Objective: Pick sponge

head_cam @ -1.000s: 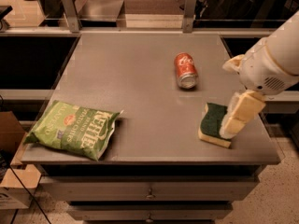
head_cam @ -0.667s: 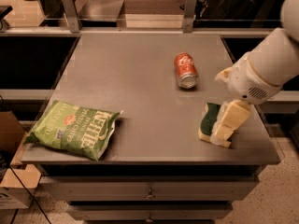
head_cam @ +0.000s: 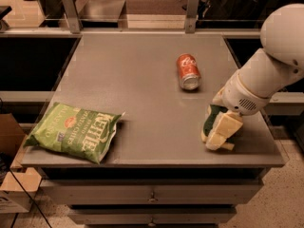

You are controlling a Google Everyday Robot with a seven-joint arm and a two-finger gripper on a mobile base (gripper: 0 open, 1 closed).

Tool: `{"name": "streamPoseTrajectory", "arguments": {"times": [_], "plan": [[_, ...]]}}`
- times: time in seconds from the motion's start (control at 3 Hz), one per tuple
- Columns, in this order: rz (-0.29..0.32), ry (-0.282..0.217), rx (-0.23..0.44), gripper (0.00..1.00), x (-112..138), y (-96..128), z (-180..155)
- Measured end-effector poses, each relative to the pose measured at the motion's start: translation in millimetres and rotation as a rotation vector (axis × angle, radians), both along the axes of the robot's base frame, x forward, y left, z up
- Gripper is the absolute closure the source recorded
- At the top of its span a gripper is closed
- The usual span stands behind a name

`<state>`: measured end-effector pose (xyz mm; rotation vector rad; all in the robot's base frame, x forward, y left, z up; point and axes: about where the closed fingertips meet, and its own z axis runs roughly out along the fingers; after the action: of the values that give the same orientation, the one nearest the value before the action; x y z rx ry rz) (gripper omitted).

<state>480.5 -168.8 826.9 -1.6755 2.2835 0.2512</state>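
Observation:
The sponge lies near the front right of the grey table. Its dark green top and a strip of pale yellow foam show on its left side. My gripper hangs from the white arm that comes in from the right. It is down on the sponge, covers its right half, and touches or nearly touches the tabletop.
A red soda can lies on its side behind the sponge. A large green chip bag lies at the front left corner. The table's right edge and front edge are close to the sponge. Metal posts stand along the back.
The arm has swung in from the right and come down, so my gripper now covers more of the sponge. The sponge, can and bag have not moved.

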Motion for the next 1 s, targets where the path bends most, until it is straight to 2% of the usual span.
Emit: {"name": "streamPoseTrajectory", "arguments": {"times": [0.67,1.0], "plan": [[-0.005,-0.004,-0.036,0.64,3.3,-3.0,2.8],[0.015,-0.076,0.003,0.87,8.4,-2.5,46.3]]}}
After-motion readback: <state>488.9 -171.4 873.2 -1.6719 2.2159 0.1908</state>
